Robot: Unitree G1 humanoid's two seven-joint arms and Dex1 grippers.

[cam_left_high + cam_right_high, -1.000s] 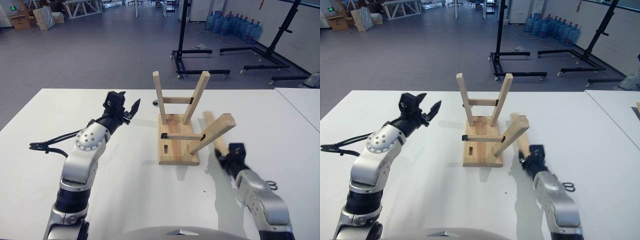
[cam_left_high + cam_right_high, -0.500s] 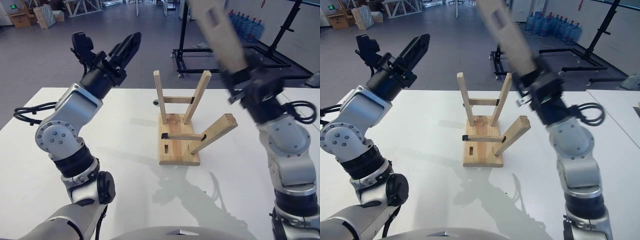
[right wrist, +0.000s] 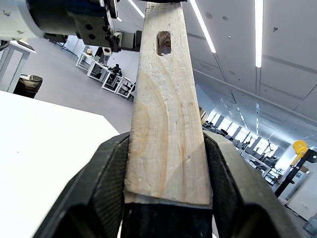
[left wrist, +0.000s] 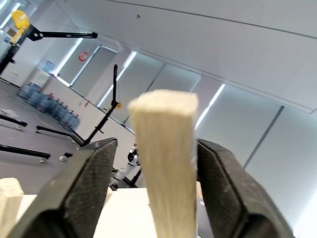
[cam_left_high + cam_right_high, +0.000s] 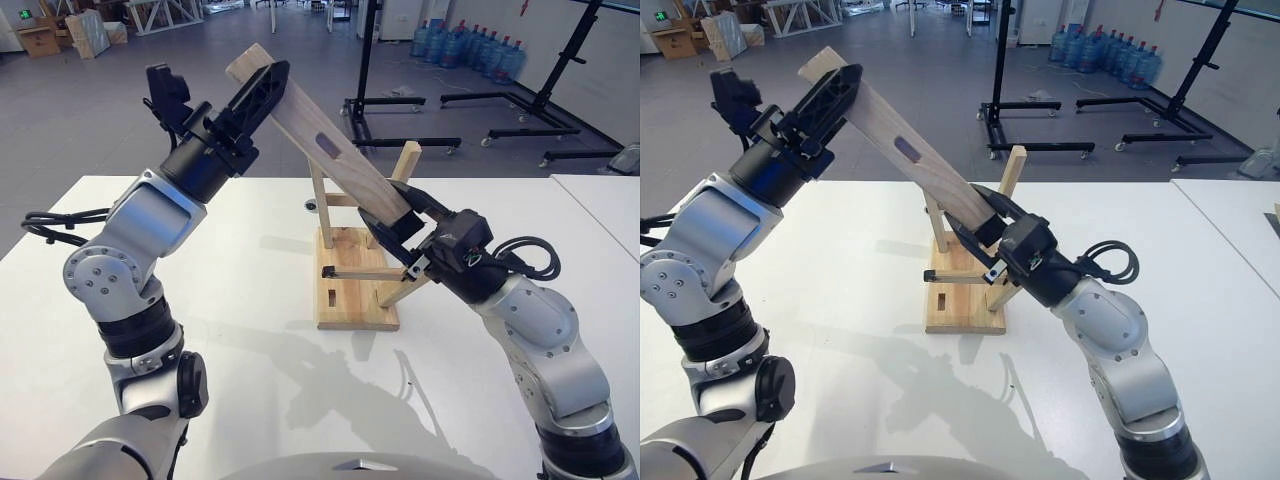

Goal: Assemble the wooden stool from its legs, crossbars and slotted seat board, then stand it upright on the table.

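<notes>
Step in hand, by judgement: fitting of the last leg. Long pale wooden leg with one dark oval mortise [image 5: 340, 160] held aloft over the white table [image 5: 250, 300], slanting from high at 10 o'clock down toward 4 o'clock. Right gripper [image 5: 975, 212] clamped on its lower end. Left gripper [image 5: 268, 75] parted around its upper end, with a gap on one side.

Flat light wooden slotted seat board [image 5: 355, 310] at the table's centre, underside up. Two upright pale legs [image 5: 318, 195] at its 12 o'clock end. One leaning leg [image 5: 395, 292] at 4 o'clock, joined to a thin crossbar [image 5: 365, 272].

Next move, as judged: left gripper closed on the upper end and leg kept aloft, right gripper opened and moved away.

Containers: blue water bottles [image 5: 470, 45] on the floor at 1 o'clock, contents not discernible.
</notes>
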